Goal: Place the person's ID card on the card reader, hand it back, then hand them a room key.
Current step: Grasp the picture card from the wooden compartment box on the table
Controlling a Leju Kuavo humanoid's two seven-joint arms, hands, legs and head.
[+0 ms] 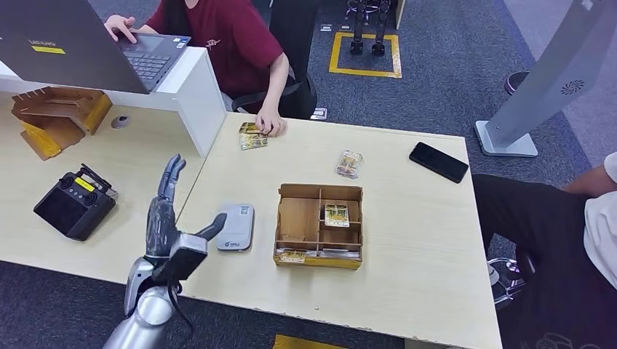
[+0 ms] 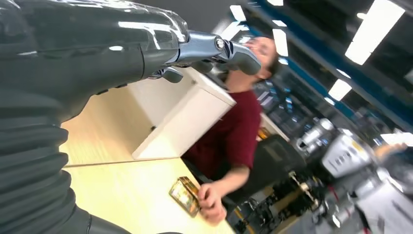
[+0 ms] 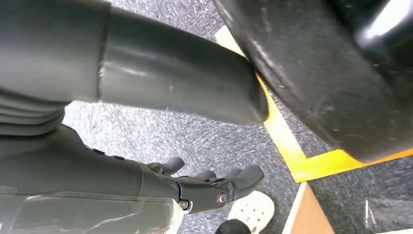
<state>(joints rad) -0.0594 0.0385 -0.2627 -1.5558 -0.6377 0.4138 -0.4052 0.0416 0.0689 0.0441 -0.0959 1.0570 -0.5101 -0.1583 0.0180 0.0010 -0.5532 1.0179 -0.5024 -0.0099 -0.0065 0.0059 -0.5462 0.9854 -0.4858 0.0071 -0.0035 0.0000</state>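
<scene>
Progress: judged from the layout, nothing is done yet; the reader is bare and all three steps remain.
ID card: the small patterned yellow-green ID card (image 1: pixel 252 136) lies at the far edge of the pale wooden surface (image 1: pixel 407 240), under the fingertips of the seated person in the dark red shirt (image 1: pixel 225 36).
Reader: the flat grey rounded card reader (image 1: pixel 236 227) sits just beside the left robot hand.
Room keys: probably the cards in the brown wooden compartment tray (image 1: pixel 319 225).
Left robot hand (image 1: pixel 169 218): raised over the surface, fingers straight and together, thumb out, empty.
Right robot hand (image 3: pixel 204 187): hanging above grey carpet, fingers slightly curled but apart, empty.
</scene>
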